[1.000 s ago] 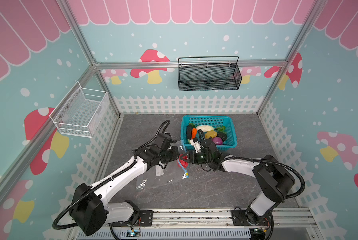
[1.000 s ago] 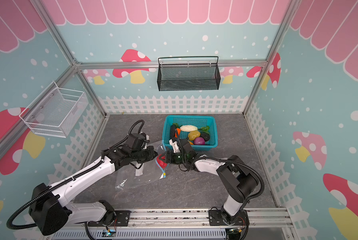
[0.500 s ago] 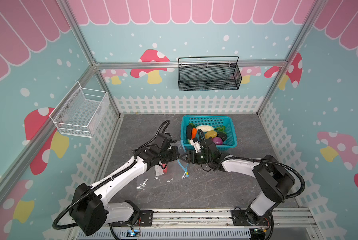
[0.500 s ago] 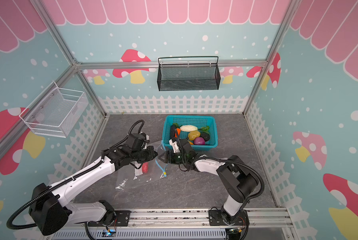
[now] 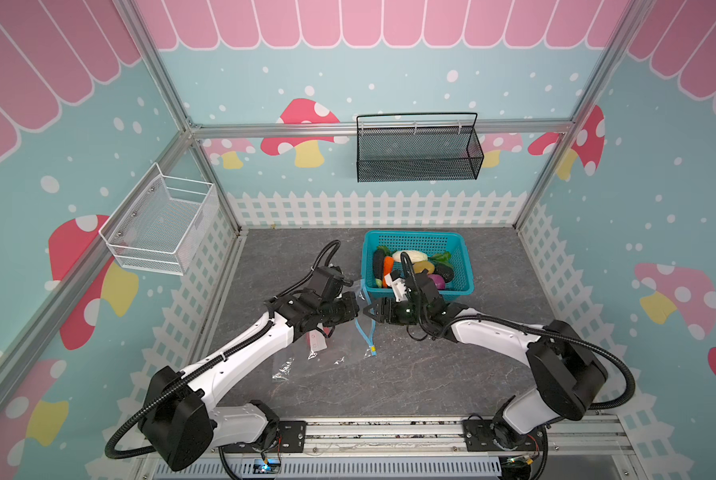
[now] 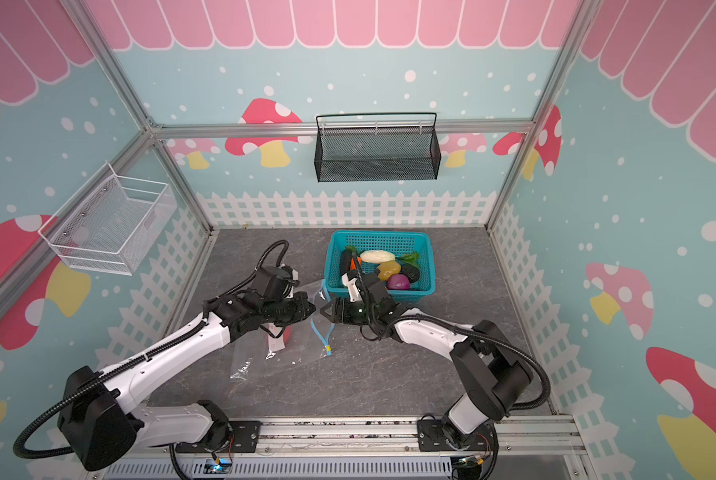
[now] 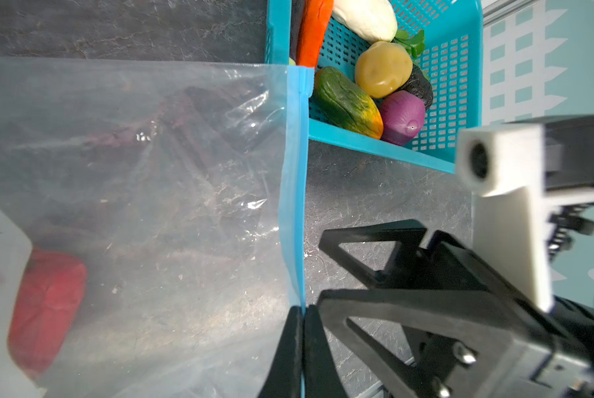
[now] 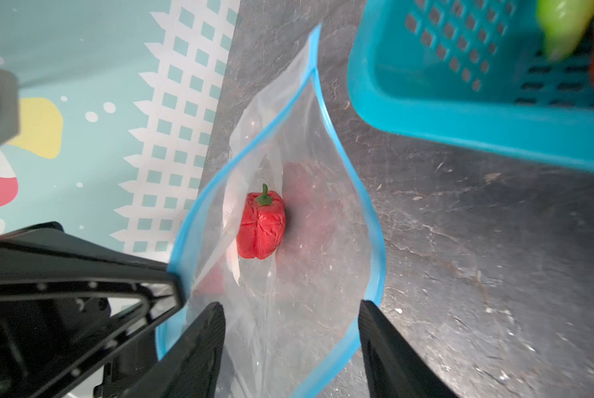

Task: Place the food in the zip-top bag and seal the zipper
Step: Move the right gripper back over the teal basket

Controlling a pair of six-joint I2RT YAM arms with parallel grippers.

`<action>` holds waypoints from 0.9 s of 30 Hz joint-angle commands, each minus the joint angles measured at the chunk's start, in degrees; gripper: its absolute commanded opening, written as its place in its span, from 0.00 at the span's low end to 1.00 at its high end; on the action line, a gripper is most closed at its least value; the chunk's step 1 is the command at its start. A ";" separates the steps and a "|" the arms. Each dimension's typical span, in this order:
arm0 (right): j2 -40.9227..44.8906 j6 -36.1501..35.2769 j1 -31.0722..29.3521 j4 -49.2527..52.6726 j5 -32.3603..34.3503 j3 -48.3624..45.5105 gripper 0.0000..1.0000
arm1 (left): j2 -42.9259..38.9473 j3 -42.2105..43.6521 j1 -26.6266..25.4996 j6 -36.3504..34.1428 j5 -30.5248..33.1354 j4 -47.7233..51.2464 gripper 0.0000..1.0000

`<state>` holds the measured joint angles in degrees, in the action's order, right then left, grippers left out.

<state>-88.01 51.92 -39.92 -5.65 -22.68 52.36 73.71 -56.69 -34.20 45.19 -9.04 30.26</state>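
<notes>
While agape, bag (image 7: 168,172) around pepper (image 8: 261,224)

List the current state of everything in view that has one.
zip-top bag, mouth gaping open, one side lifted.
zipper, unsealed.
red pepper, inside the bag.
left claw, shut on the zipper.
right claw, open, empty, at the bag's mouth.
teal basket, holding the other vegetables.

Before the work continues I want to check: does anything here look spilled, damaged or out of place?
Nothing stands out. The red pepper lies inside the bag, whose blue edge the left gripper pinches to hold the mouth open. The other vegetables sit in the basket.
</notes>
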 commanded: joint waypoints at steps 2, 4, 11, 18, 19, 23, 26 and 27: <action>3.34 -9.13 0.85 15.27 11.88 6.95 0.61 | 0.28 0.44 -0.04 -0.76 0.01 -0.91 0.00; 3.26 -13.59 2.56 18.86 14.36 9.67 0.60 | 0.34 0.35 -0.03 -1.06 0.01 -0.83 0.00; -2.35 -25.87 10.16 26.90 20.16 18.93 0.57 | -0.28 0.11 -0.07 -2.72 1.11 -0.35 0.00; -11.52 -32.07 14.46 33.20 24.60 28.89 0.56 | -0.18 0.05 -0.07 -4.07 -0.07 -0.81 0.00; -12.55 -33.49 14.96 33.40 24.79 29.91 0.55 | -0.20 0.00 -0.04 -4.35 -0.17 -0.82 0.00; -18.08 -40.61 17.34 36.72 28.57 35.04 0.55 | -0.33 -0.17 -0.05 -5.02 -0.57 -0.75 0.00; -23.46 -40.99 20.21 40.56 29.52 39.28 0.59 | -0.25 -0.11 -0.06 -5.33 -0.59 -0.79 0.00; -24.45 -40.72 21.03 40.87 28.76 39.92 0.61 | -0.23 -0.07 -0.08 -5.29 -0.56 -0.74 0.00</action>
<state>-109.23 14.76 -21.12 29.91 4.34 89.84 73.71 -56.69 -34.20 40.93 -9.23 30.13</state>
